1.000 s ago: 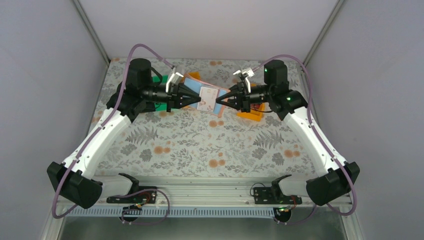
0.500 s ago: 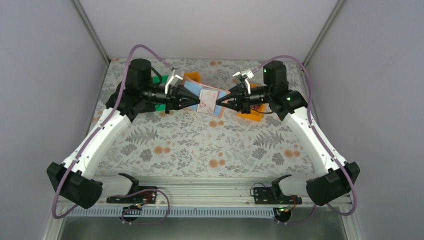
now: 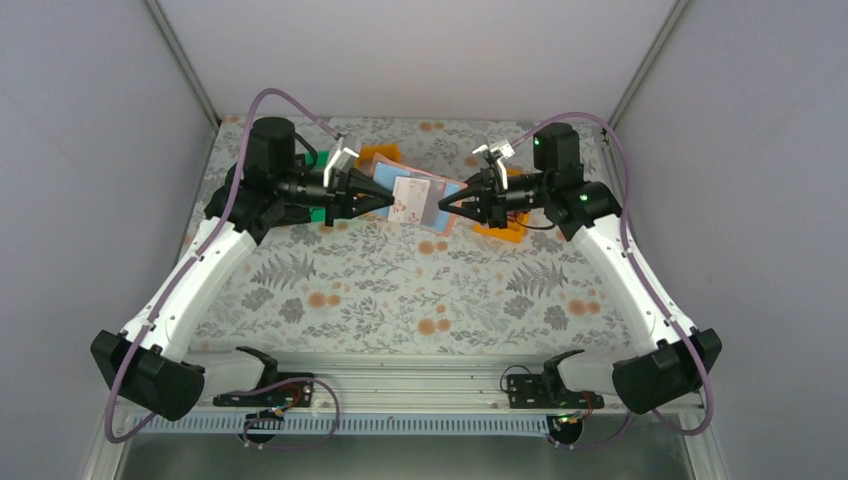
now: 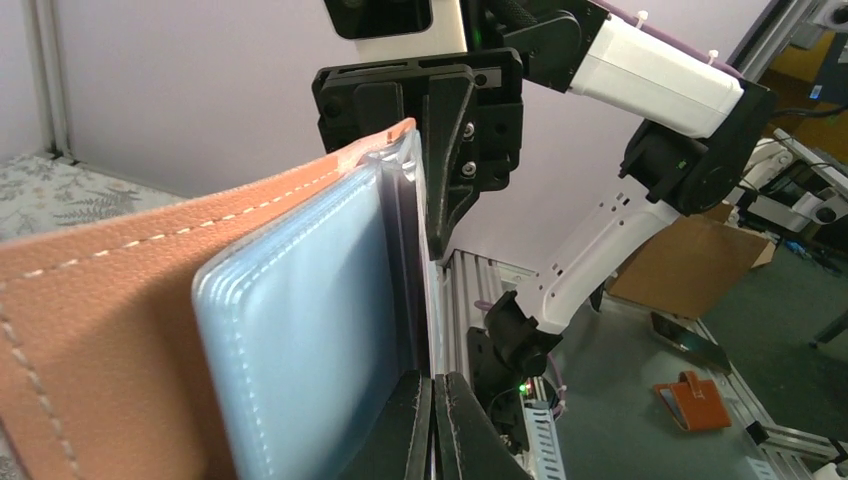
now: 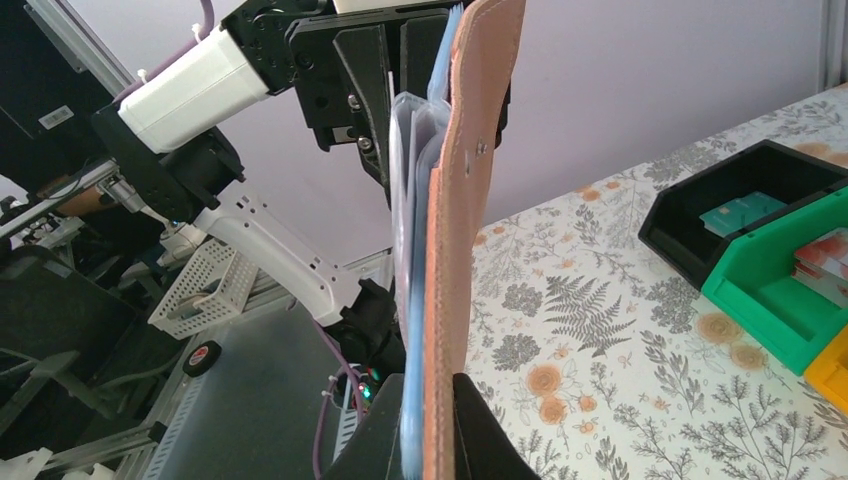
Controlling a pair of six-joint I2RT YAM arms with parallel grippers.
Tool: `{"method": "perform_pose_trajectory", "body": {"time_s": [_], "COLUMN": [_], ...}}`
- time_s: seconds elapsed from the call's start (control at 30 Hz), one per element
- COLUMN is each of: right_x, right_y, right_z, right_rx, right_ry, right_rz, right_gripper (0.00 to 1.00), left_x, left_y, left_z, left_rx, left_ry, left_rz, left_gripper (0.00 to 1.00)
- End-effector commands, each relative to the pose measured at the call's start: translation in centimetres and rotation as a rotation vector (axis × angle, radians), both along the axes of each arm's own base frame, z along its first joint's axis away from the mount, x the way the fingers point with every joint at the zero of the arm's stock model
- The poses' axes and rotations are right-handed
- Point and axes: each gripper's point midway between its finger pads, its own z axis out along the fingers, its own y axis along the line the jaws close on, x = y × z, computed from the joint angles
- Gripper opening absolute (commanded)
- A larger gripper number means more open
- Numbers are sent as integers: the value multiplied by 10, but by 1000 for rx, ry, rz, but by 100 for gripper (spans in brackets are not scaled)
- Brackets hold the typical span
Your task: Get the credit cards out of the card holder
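The card holder (image 3: 438, 217) hangs open in the air between my two grippers, brownish-pink outside with pale blue sleeves. My right gripper (image 3: 444, 204) is shut on its cover and sleeves, as the right wrist view (image 5: 436, 432) shows. My left gripper (image 3: 390, 203) is shut on a whitish-pink credit card (image 3: 410, 198) that sticks out of the holder to the left. In the left wrist view the fingers (image 4: 410, 430) pinch a thin pale edge beside the blue sleeves (image 4: 300, 340) and the leather cover (image 4: 100, 330). A teal card (image 5: 735, 212) lies in the black bin (image 5: 690, 235).
A green bin (image 5: 780, 300) and a yellow-orange bin (image 5: 830, 378) stand beside the black one. In the top view a green bin (image 3: 318, 213) sits under the left arm, an orange bin (image 3: 381, 153) to the right of it, another orange bin (image 3: 505, 228) under the right gripper.
The grippers have drawn apart: the left one moved left with the whitish-pink card, which now shows further out of the holder. The right one shifted slightly right with the holder.
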Motion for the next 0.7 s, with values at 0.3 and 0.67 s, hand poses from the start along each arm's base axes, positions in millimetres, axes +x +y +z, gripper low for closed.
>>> {"method": "perform_pose_trajectory", "body": {"time_s": [0.3, 0.67], "right_x": [-5, 4], "right_y": [3, -1], "right_z": [11, 3], "right_rx": [33, 0], "right_ry": [5, -13], "right_rz": [66, -11], "right_gripper": [4, 4], "left_x": [3, 14], "left_y": [-12, -6], "left_z": [-1, 3], "left_rx": [-7, -1], "left_ry": [-15, 26], "left_rz": [0, 67], "left_gripper": [23, 2]}}
